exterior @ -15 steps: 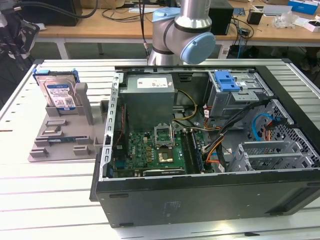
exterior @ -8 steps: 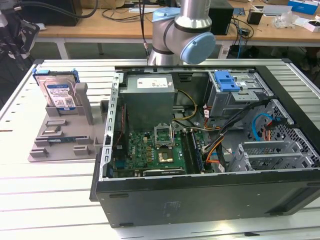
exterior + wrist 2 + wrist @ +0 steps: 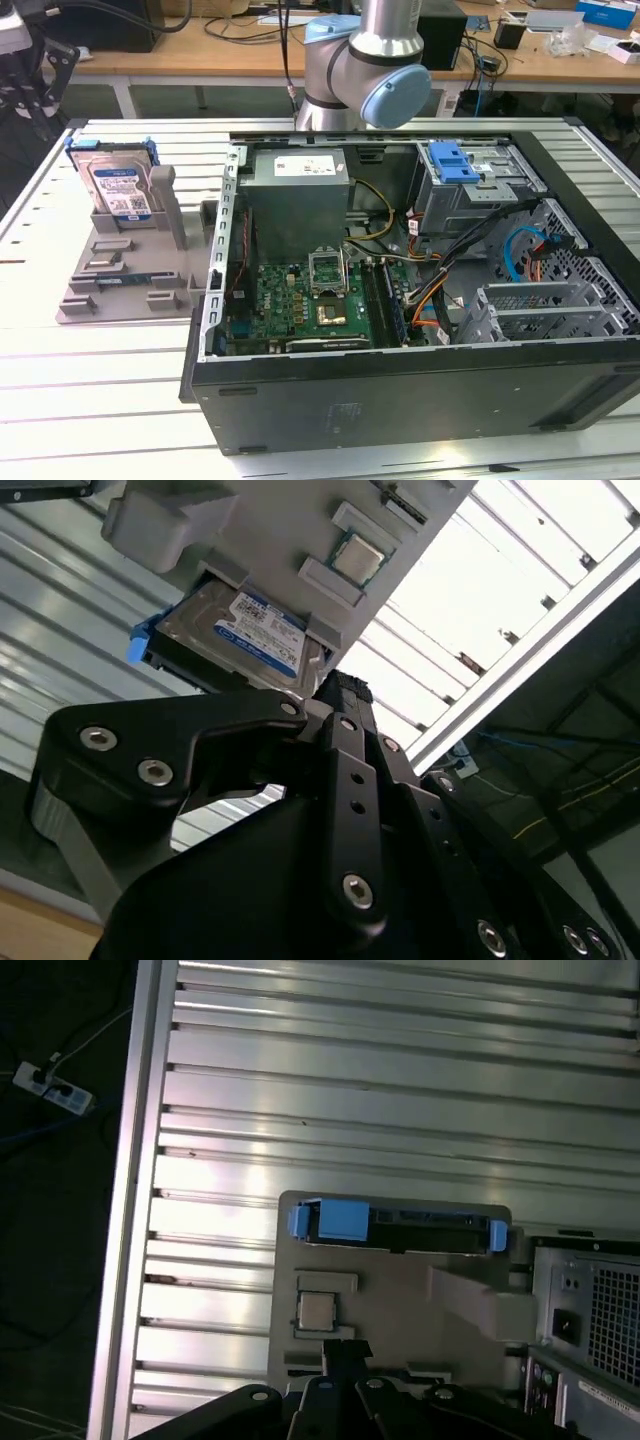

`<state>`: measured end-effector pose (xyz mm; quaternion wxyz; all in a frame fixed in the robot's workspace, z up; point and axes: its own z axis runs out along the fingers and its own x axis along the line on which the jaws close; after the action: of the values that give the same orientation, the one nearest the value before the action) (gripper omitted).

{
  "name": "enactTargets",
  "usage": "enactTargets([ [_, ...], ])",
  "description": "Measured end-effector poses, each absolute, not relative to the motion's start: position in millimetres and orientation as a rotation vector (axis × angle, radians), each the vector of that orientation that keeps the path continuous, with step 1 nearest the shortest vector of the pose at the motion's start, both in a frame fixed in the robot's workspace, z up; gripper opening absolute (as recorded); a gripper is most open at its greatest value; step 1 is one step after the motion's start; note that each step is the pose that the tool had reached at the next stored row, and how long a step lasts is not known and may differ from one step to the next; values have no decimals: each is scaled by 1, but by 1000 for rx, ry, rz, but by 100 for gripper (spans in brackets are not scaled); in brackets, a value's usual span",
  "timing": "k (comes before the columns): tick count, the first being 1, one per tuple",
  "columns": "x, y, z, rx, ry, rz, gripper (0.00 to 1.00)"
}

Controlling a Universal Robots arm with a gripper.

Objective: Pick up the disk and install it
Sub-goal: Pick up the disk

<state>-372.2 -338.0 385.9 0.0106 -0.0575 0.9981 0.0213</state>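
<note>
Blue-framed disk [image 3: 118, 186] with a white-and-blue label stands in the grey holder [image 3: 112, 285]; hand [image 3: 338, 692] open or closed, cannot tell.

Robotics lab/electronics workshop: slatted alu worktable [image 3: 60, 400], open PC case [image 3: 400, 380] w/ mainboard [image 3: 310, 300] at centre, robot arm [image 3: 370, 60] at 12 o'clock, cable-strewn wooden benches [image 3: 200, 58] behind.

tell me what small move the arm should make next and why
Probably ease the gripper closer to the disk. The disk stands upright in the grey holder at the exterior view's left, outside the open computer case, and in the first wrist view the gripper is apart from it, not touching.
</note>
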Motion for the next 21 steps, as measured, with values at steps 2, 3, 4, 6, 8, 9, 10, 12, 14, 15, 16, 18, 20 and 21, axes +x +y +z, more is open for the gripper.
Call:
enactTargets([
  [2,-372,-338,386,-228,3112,67,11],
  [3,-372,-338,386,-252,3111,67,11],
  [4,-372,-338,386,-314,3106,68,11],
  [6,-372,-338,386,-412,3096,69,11],
  [8,-372,-338,386,-459,3090,69,11],
  [9,-372,-338,386,-490,3085,70,11],
  [10,-372,-338,386,-510,3082,70,11],
  [12,-372,-338,386,-561,3074,70,11],
  [14,-372,-338,386,-657,3057,71,11],
  [15,-372,-338,386,-692,3049,71,11],
  [16,-372,-338,386,-737,3039,72,11],
  [18,-372,-338,386,-793,3026,72,11],
  [20,-372,-338,386,-838,3015,72,11],
  [21,-372,-338,386,-863,3008,73,11],
])
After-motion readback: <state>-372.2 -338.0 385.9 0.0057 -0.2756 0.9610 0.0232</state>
